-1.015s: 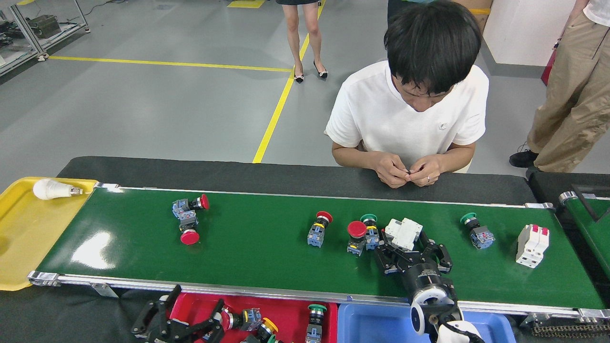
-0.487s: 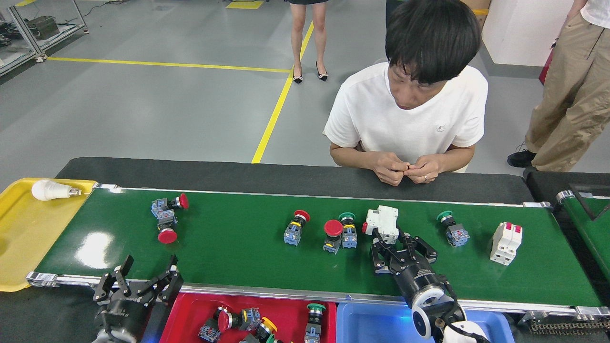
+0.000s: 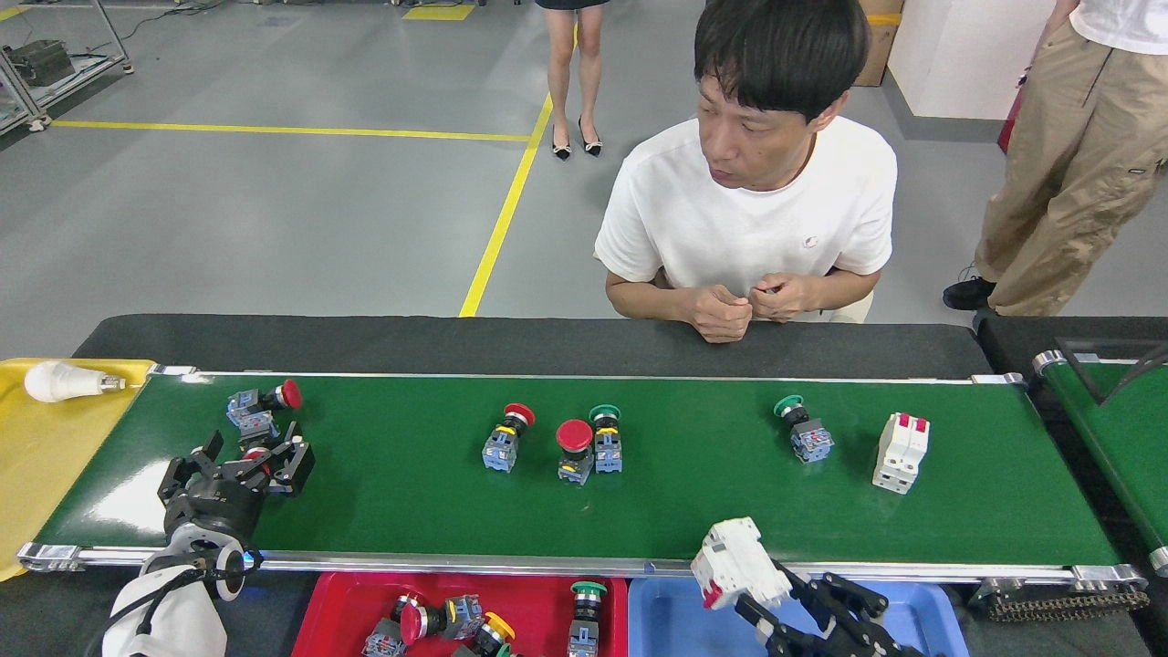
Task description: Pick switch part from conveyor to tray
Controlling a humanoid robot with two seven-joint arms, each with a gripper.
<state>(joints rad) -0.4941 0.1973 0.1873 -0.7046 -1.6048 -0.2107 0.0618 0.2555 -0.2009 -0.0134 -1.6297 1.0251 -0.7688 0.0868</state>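
The right gripper (image 3: 762,593) grips a white breaker (image 3: 730,563), now lifted off the conveyor (image 3: 693,511) and held over the blue tray (image 3: 675,620). The left gripper (image 3: 239,461), fingers spread wide, has come up from the red tray (image 3: 338,611) onto the belt, around a red-capped switch (image 3: 255,429). Further switches (image 3: 577,449) and another breaker (image 3: 900,453) have shifted left. A person (image 3: 748,219) leans on the surface (image 3: 456,342) behind.

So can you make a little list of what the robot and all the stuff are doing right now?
right gripper: holds white breaker over blue tray
left gripper: open, around a red button switch on conveyor
red tray: holds several button switches
white breaker on belt: upright, far right
yellow tray: light bulb
person: leaning behind conveyor
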